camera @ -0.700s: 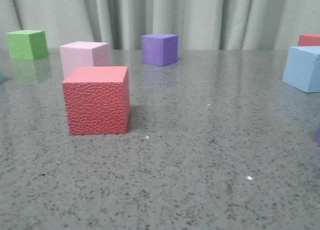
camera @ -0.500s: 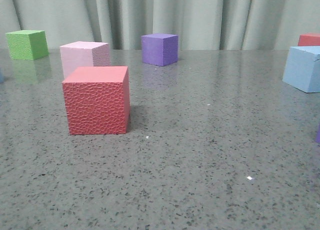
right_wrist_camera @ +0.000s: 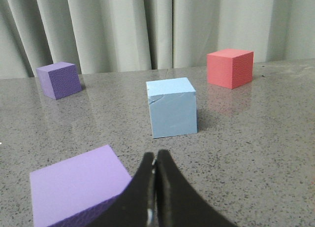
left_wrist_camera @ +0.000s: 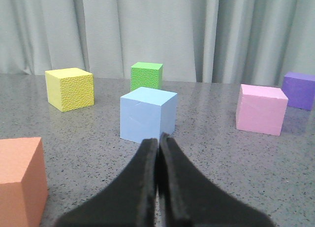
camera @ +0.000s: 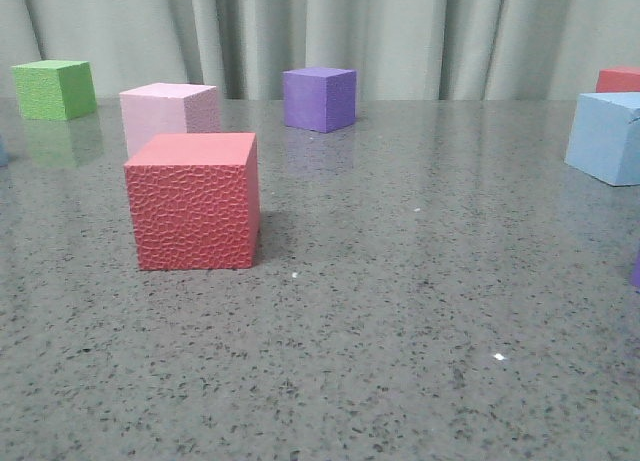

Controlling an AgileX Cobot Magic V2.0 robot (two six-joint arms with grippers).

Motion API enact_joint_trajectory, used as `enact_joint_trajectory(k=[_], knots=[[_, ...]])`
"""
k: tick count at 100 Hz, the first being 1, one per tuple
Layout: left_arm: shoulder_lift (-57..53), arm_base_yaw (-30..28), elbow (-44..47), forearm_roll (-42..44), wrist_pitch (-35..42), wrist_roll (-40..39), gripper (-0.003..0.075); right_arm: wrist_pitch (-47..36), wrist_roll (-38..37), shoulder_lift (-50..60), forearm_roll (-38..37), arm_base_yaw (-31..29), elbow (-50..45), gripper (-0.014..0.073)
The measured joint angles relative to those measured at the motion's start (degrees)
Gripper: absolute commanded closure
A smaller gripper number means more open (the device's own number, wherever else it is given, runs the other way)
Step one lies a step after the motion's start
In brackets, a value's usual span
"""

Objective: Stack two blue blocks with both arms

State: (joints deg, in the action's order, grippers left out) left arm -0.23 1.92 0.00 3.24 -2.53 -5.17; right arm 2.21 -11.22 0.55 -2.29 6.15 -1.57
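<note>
Left gripper (left_wrist_camera: pixel 158 141) clenched on nothing, low over the worktop (camera: pixel 400 311); one blue block (left_wrist_camera: pixel 147 114) sits just ahead of its tips. Right gripper (right_wrist_camera: pixel 155 160) likewise pinched closed and empty, the second blue block (right_wrist_camera: pixel 172 108) ahead of it, a lilac cube (right_wrist_camera: pixel 78 185) close beside. From my front camera two blue blocks show, one a sliver at the left edge, the other cut by the right edge, probably the right arm's.
</note>
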Motion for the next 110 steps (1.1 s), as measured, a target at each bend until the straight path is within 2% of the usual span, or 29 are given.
enact_joint_trajectory(k=[53,66,78,91,110], knots=[[0.0,0.0,0.0,0.0,0.0,0.0,0.0739,-0.5,0.0,0.0,0.0,0.0,0.0,0.0661],[0.0,0.0,-0.4,-1.3,-2.7,0.0,0.0739,0.1,0.0,0.0,0.0,0.0,0.6,0.0661],[0.0,0.0,-3.5,-3.2,-7.9,0.0,0.0739,4.2,0.0,0.0,0.0,0.0,4.9,0.0661],[1.5,0.0,-10.5,-4.1,-13.3,0.0,0.0739,12.5,0.0,0.0,0.0,0.0,12.1,0.0661],[11.1,0.0,-24.8,-4.5,-28.9,0.0,0.0739,27.5,0.0,-5.6,0.0,0.0,24.6,0.0661]])
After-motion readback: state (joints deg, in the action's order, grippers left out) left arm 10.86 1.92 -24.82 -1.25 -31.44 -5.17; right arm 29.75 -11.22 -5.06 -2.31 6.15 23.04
